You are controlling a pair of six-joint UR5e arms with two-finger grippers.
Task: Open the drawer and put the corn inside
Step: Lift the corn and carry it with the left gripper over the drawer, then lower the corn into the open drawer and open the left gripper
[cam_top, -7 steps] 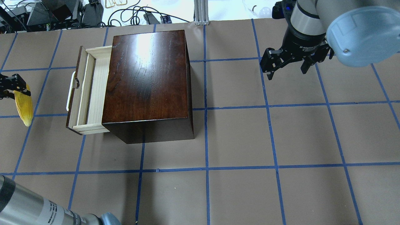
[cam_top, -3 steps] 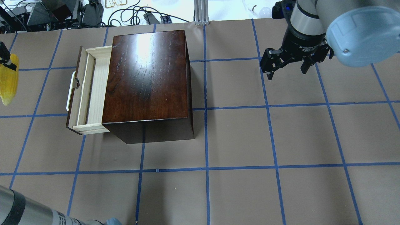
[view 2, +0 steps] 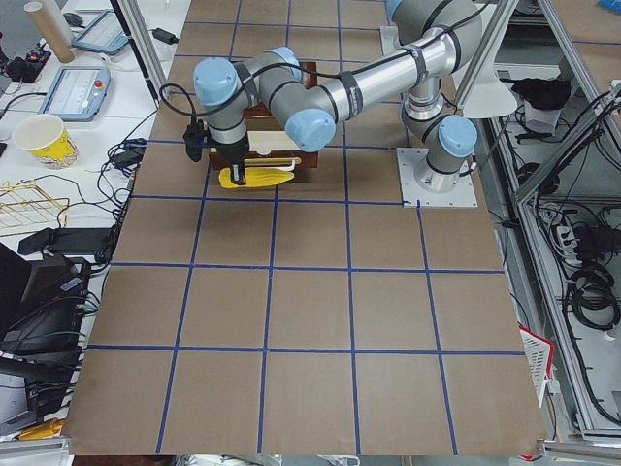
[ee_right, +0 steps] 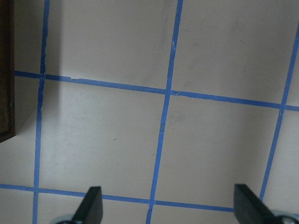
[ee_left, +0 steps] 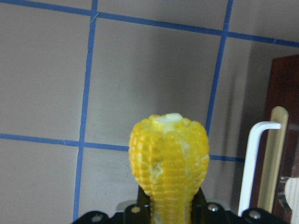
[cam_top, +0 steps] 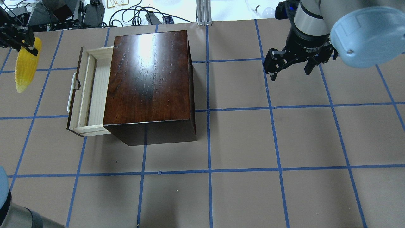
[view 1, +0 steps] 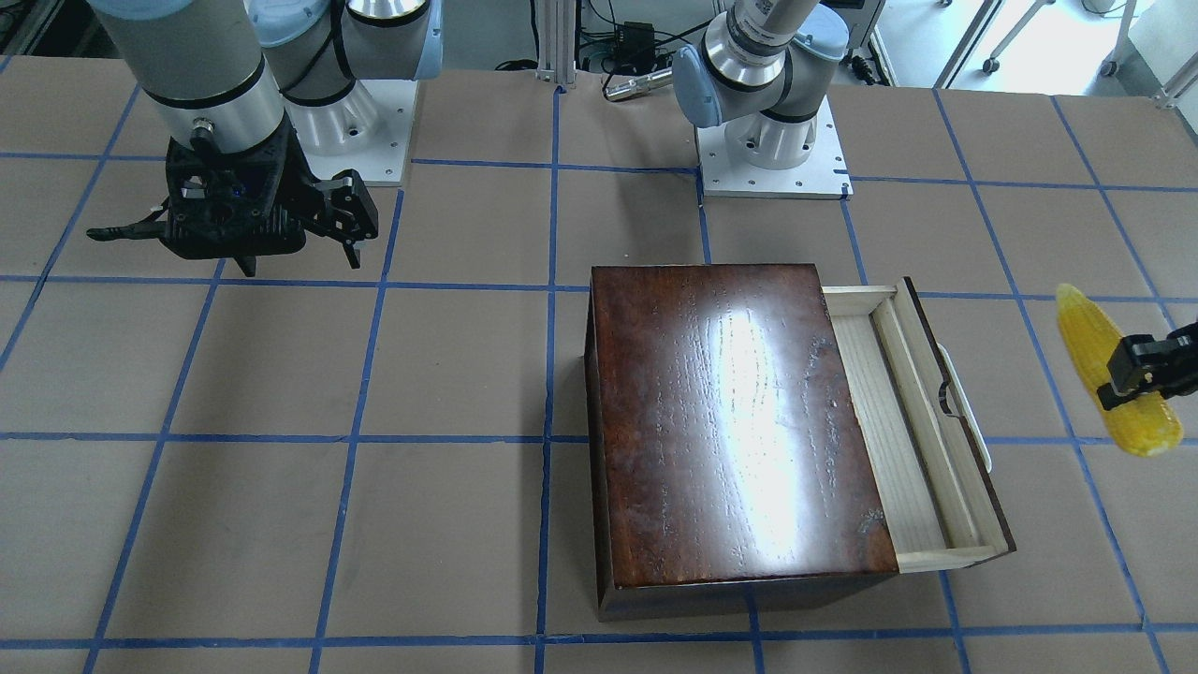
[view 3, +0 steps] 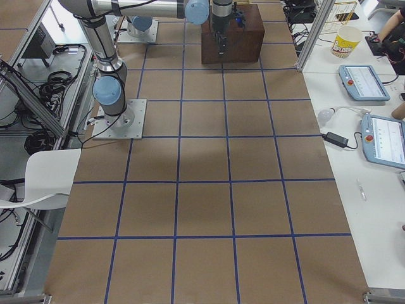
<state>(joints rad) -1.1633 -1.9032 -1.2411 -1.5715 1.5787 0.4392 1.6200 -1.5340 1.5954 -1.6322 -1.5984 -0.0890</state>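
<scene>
The drawer (cam_top: 90, 91) stands pulled out of the dark wooden box (cam_top: 152, 82), its pale tray empty; it shows in the front view (view 1: 922, 431) too, with its white handle (view 1: 969, 407). My left gripper (cam_top: 22, 41) is shut on the yellow corn (cam_top: 25, 68) and holds it in the air to the left of the drawer, apart from it. The corn also shows in the front view (view 1: 1104, 370), the left wrist view (ee_left: 169, 163) and the left side view (view 2: 254, 178). My right gripper (cam_top: 289, 71) is open and empty, far right of the box.
Brown table with a blue tape grid (cam_top: 208, 171). Cables and equipment (cam_top: 63, 12) lie beyond the far edge. The arm bases (view 1: 772, 150) stand behind the box in the front view.
My left gripper has carried the corn away from the robot, toward the far edge of the table, and slightly right. The drawer and the right arm have not moved.
</scene>
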